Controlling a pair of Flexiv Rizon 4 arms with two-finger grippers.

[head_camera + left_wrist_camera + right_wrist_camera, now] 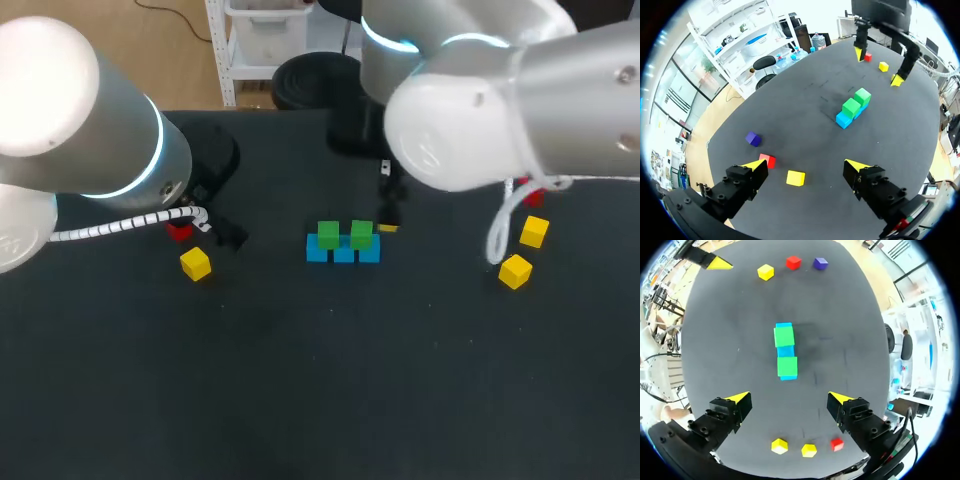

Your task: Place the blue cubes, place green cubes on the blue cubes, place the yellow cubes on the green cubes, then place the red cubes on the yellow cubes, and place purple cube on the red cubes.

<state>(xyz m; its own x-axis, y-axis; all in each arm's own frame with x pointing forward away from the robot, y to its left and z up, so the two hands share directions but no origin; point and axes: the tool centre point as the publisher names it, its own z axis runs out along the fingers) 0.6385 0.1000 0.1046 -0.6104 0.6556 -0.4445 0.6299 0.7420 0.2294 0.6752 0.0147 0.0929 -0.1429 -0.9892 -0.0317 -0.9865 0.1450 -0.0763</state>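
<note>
My left pincer and right pincer gape wide, empty; the yellow cube looks light and rigid: pinch opposite flat faces.

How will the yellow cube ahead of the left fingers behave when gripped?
The yellow cube has flat faces, so it will probably slide, not roll. It looks solid and small, so likely stiff and light. Its smooth faces might slip if gripped off-centre.
</note>
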